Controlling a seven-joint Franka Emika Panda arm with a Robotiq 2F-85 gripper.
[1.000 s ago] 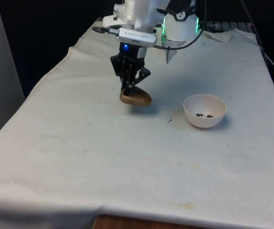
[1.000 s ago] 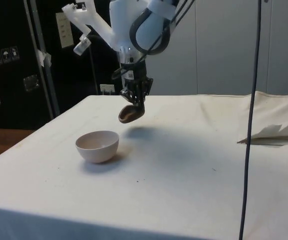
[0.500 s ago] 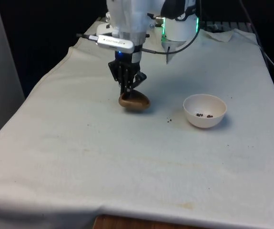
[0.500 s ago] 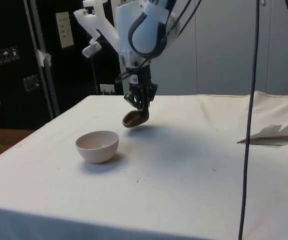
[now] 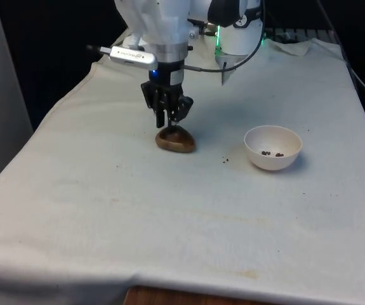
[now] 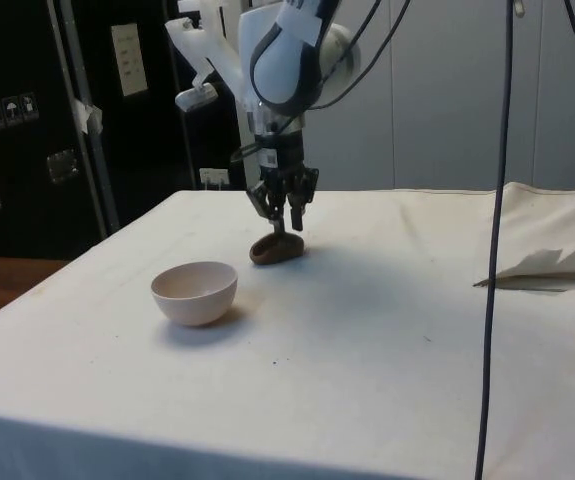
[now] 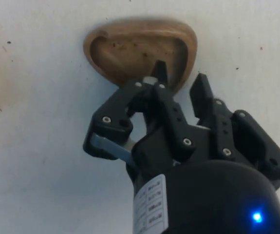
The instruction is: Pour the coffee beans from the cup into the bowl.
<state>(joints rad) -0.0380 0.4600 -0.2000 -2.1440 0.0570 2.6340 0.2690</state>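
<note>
The cup, a shallow brown wooden one, sits on the white cloth directly under the gripper. In the wrist view the cup lies open side up with only a few dark specks inside, and one finger reaches over its near rim while the other finger stands just outside the rim. The jaws are apart, with a gap between them, and are not clamped on the rim. The white bowl stands well apart from the jaws, towards the front view's right, with a few coffee beans in its bottom. A few loose specks lie on the cloth between cup and bowl.
</note>
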